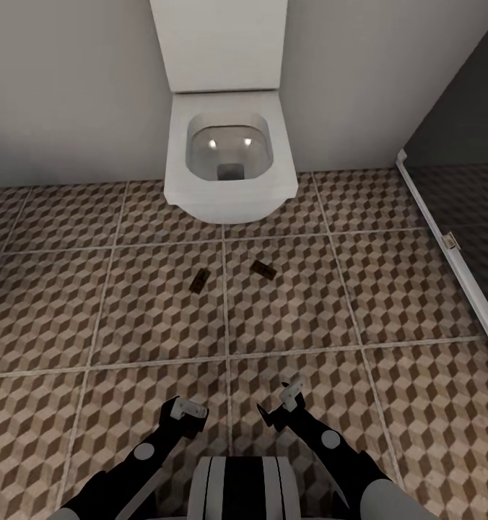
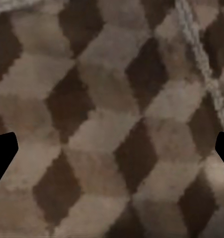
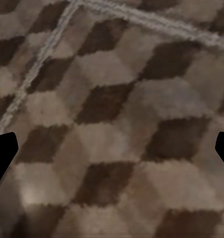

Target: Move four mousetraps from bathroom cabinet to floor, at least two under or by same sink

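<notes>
Two mousetraps lie flat on the bathroom floor (image 1: pixel 128 303) in front of the toilet: one (image 1: pixel 198 280) left of a grout line, the other (image 1: pixel 263 270) right of it. Both are small brown boards with dark wire. My left gripper (image 1: pixel 187 413) and right gripper (image 1: pixel 281 401) hang low over the tiles near my trunk, well short of the traps. In the wrist views, the left gripper (image 2: pixel 112 148) and right gripper (image 3: pixel 112 148) are both open, with bare cube-patterned tile between the black fingertips (image 2: pixel 2 153) (image 3: pixel 2 153). The cabinet and the bathroom sink are out of view.
A white wall-hung toilet (image 1: pixel 229 159) stands against the grey back wall, just beyond the traps. At the right, a dark glass panel with a white bottom rail (image 1: pixel 435 224) runs along the floor. Tiled floor stretches to the left and in front of me.
</notes>
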